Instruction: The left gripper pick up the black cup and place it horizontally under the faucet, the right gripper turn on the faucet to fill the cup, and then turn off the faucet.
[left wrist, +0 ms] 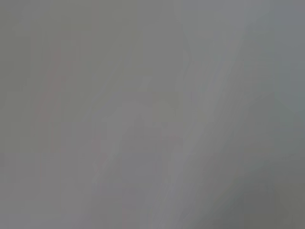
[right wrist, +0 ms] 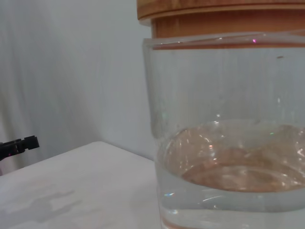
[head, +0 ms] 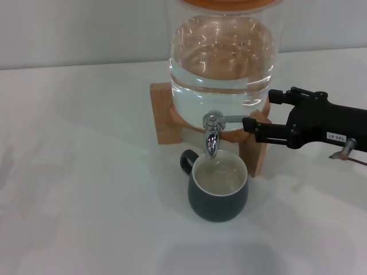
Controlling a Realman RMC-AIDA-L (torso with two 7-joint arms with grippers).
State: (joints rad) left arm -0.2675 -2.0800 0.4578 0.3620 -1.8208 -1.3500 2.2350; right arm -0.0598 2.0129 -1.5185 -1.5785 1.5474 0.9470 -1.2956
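White table (head: 86, 172): bare surface across the left of the head view. Left gripper: outside the head view; its wrist camera gives only a featureless grey blur; the gripper is raised above table height, but the state of its claw cannot be told. Wooden stand (head: 162, 114): light wood frame at centre, carrying the glass dispenser (head: 223, 57), a clear jar partly filled with water, with a wooden lid edge at its top; the right wrist view shows the same jar (right wrist: 224, 143) close up, water line about halfway, wooden lid (right wrist: 219, 14) above. Faucet (head: 212, 134): chrome spigot at the base of the jar, spout pointing down, thin lever running out toward the robot's right. Black cup (head: 219, 186): dark mug with pale inside, standing upright on the table directly beneath the spout, loop handle turned to the rear left, liquid visible inside; free of any gripper. Right gripper (head: 261, 114): black claw on a long black body with a small white label, reaching in from the right at lever height; fingers spread apart, the lower finger's tip (head: 249, 125) right at the end of the lever.
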